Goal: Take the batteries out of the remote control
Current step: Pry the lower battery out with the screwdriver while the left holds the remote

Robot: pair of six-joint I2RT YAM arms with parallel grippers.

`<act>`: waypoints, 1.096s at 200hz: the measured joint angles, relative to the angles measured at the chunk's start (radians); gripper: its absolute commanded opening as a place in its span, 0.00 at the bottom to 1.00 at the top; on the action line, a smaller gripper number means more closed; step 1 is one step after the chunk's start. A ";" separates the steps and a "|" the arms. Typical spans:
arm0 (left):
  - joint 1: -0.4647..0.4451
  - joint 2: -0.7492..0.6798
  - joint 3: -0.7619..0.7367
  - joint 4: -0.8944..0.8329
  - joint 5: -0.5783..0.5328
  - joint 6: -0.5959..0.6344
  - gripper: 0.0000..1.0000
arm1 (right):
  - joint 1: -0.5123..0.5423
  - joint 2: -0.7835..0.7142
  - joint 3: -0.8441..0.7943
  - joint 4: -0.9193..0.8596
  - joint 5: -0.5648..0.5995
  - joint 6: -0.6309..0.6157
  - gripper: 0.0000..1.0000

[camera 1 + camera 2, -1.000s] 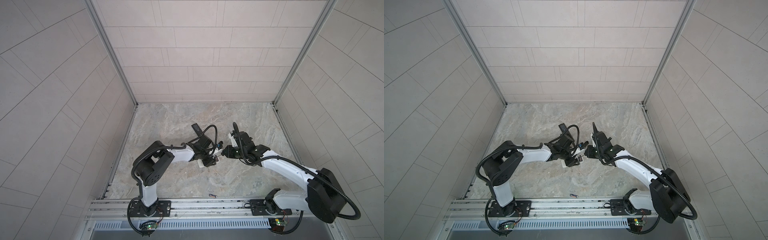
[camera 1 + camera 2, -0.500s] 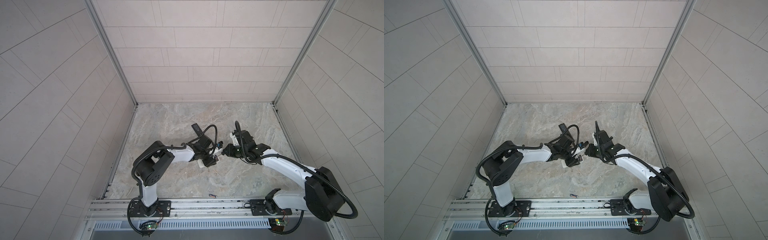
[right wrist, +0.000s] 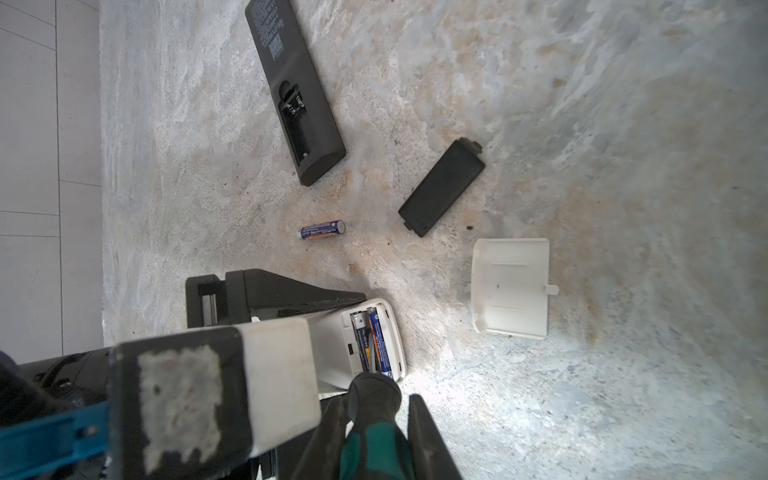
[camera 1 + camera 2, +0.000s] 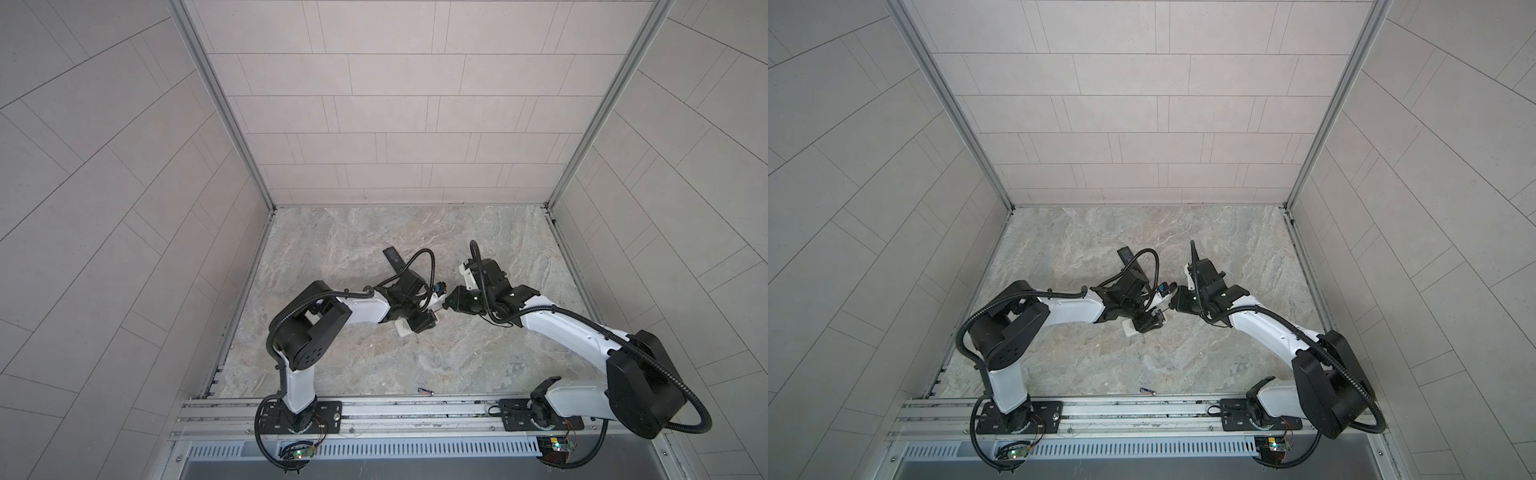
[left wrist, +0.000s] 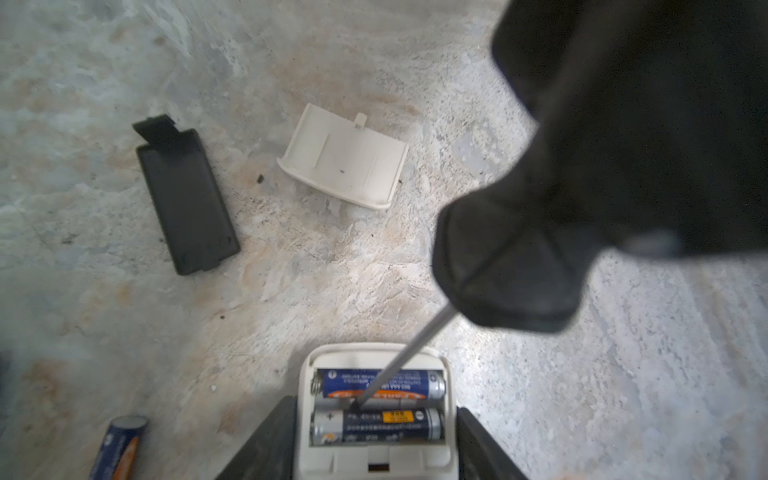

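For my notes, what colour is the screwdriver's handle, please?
Handle: green and black, clearest in the right wrist view.

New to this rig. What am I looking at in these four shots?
Two robot arms on a front rail, each ending in a two-finger gripper. Both top views look down on the whole table; the other two come from cameras on the wrists. The left gripper clamps a white remote, its bay open with two batteries inside. The right gripper holds a green-handled screwdriver, tip between those batteries. Lying loose: a black remote, a black cover, a white cover, a battery; another battery near the rail.
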 measured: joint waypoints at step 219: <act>0.000 0.005 0.019 -0.037 -0.004 0.028 0.49 | -0.132 0.021 -0.074 0.092 -0.186 0.084 0.00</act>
